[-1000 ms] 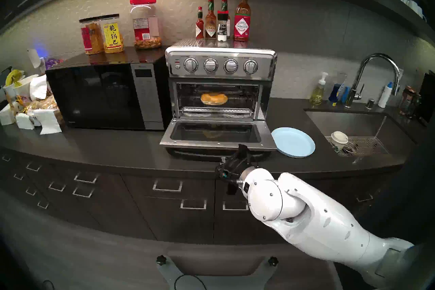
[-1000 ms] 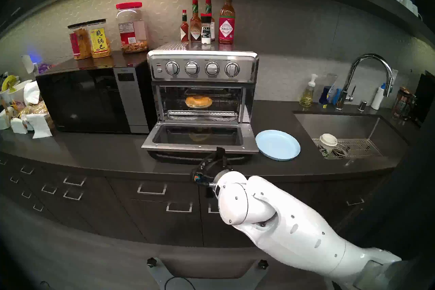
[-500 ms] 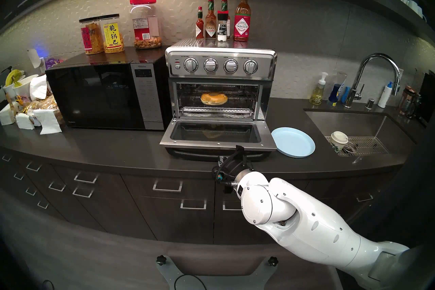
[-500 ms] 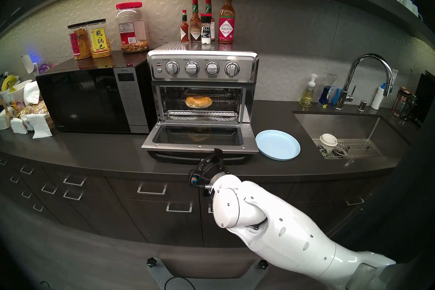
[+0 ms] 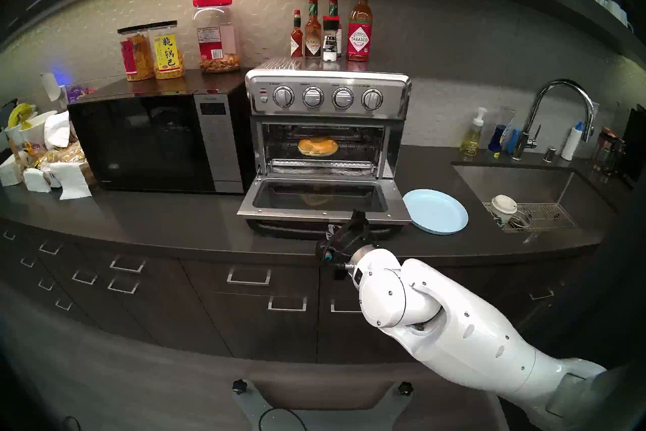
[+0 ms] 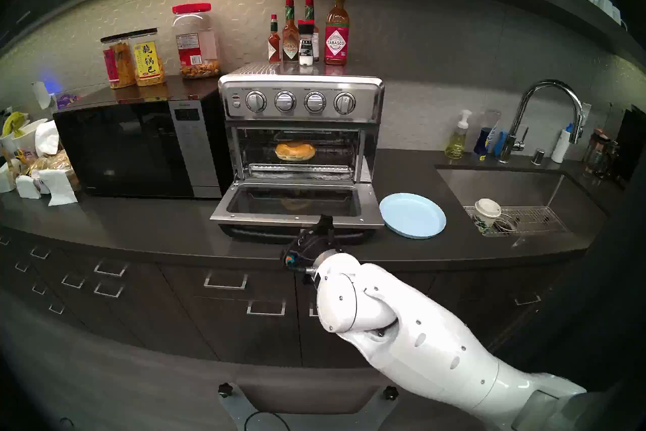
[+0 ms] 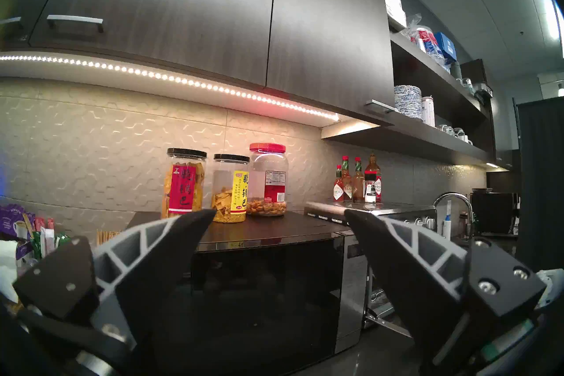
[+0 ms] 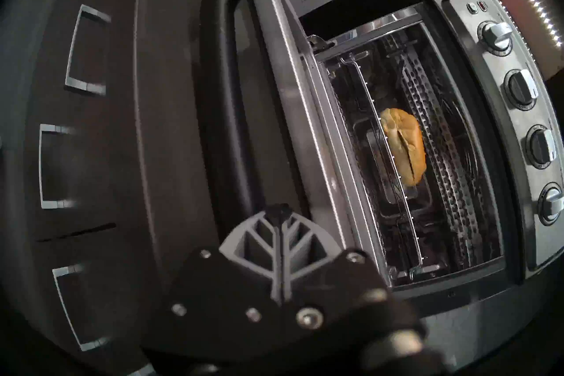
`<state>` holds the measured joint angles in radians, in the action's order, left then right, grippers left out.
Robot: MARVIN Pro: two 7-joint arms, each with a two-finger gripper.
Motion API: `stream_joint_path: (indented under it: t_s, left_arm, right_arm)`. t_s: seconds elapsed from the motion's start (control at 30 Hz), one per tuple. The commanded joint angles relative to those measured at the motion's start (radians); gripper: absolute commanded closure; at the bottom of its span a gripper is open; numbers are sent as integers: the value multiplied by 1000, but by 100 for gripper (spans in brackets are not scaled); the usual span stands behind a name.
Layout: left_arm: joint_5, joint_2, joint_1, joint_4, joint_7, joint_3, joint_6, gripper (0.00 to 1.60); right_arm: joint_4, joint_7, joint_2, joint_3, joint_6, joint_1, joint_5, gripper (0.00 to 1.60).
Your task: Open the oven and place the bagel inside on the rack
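The brushed-steel oven (image 5: 328, 98) (image 6: 300, 101) stands mid-counter with its glass door (image 5: 323, 199) dropped open. The golden-brown bagel (image 5: 318, 147) (image 6: 295, 151) (image 8: 404, 146) lies on the wire rack (image 5: 353, 150) (image 8: 393, 152) inside. My right gripper (image 5: 358, 215) (image 6: 325, 221) (image 8: 278, 210) is shut and empty, just in front of the door's front edge, near its black handle (image 8: 225, 97). My left gripper (image 7: 279, 216) is open and empty, facing the black microwave; it does not show in the head views.
A black microwave (image 5: 153, 143) stands left of the oven with snack jars (image 5: 167, 50) on top. Sauce bottles (image 5: 330, 29) stand on the oven. A light blue plate (image 5: 435, 211) lies right of the door. A sink (image 5: 524, 189) holds a paper cup (image 5: 503, 208). Clutter sits at the far left (image 5: 45, 154).
My right arm has shifted slightly left and up toward the door's front edge, with the gripper shut. The bagel and the open door have not moved.
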<state>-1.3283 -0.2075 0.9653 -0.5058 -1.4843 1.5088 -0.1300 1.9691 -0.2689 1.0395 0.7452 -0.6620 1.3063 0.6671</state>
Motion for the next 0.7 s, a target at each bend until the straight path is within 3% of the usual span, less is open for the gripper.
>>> stream_joint_path:
  t_s: [0.0,0.37,0.67]
  left_arm:
    - [-3,11,-10,1,1,4,0,0]
    - [-3,10,-10,1,1,5,0,0]
    - [-4,11,-7,-2,1,7,0,0]
  right_arm:
    - [-26,32,43,-9,10,-12,11,160]
    - [-65,32,59,-11,6,-51,39,160]
    - [29,-90,5,2,-24,-102,48,160]
